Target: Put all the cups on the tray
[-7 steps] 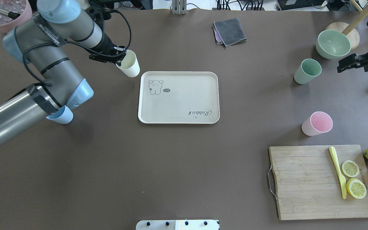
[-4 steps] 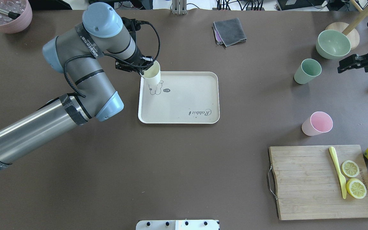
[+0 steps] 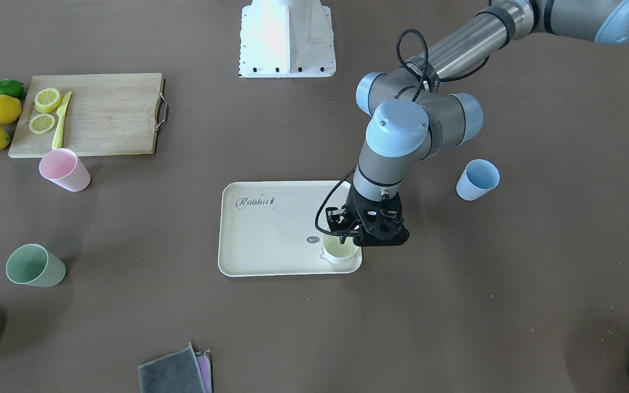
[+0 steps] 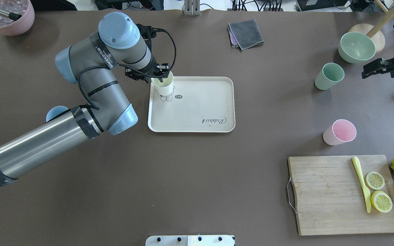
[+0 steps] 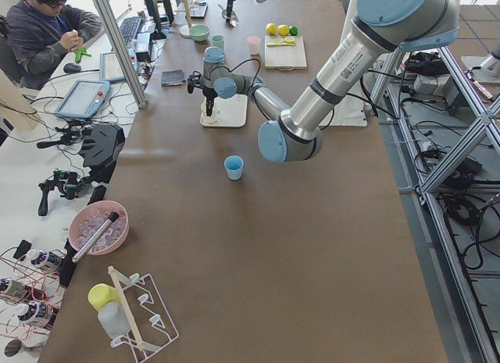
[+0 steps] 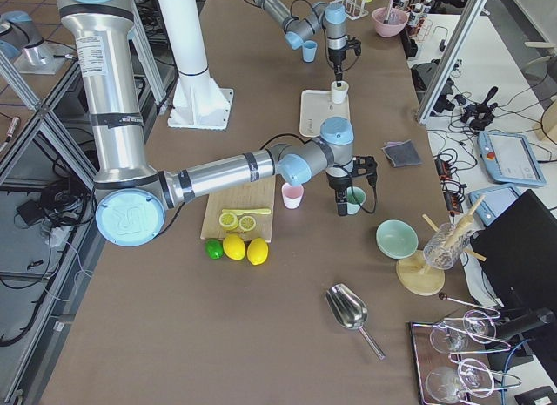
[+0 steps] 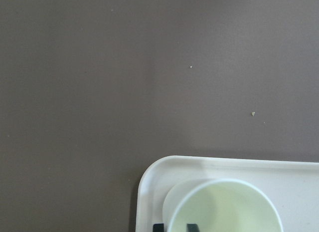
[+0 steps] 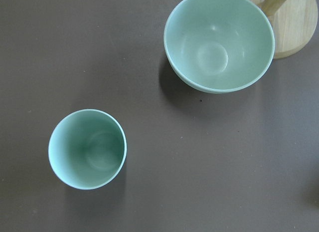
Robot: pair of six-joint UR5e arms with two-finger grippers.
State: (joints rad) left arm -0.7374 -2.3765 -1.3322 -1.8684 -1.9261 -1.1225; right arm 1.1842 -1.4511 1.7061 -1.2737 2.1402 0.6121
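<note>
Left end effector (image 4: 158, 78) is letting go of the rim of the cream cup (image 4: 164, 90) — one finger inside, one outside, going by the wrist view. The cup is upright in the corner of the tray (image 4: 197, 112), right on the bunny drawing (image 4: 167, 98). It looks like it's down on the tray floor or very nearly, but I can't quite call contact from these angles.

So I'd say this is the release step for cup number one. Next move: finish letting go, then lift straight up so the inside finger doesn't drag the rim and tip it. After that, swing out for the blue cup (image 3: 477, 180), which sits on the counter (image 4: 197, 177) on the robot's left side, well apart from the tray.

Right end effector (image 4: 368, 71) hovers just beside the green cup (image 4: 329, 76) — can't tell if its fingers are apart or together. Pink cup (image 4: 340, 132) stands on the counter near the cutting board (image 4: 333, 198). Three cups to go, and there's plenty of bare tray for them.
</note>
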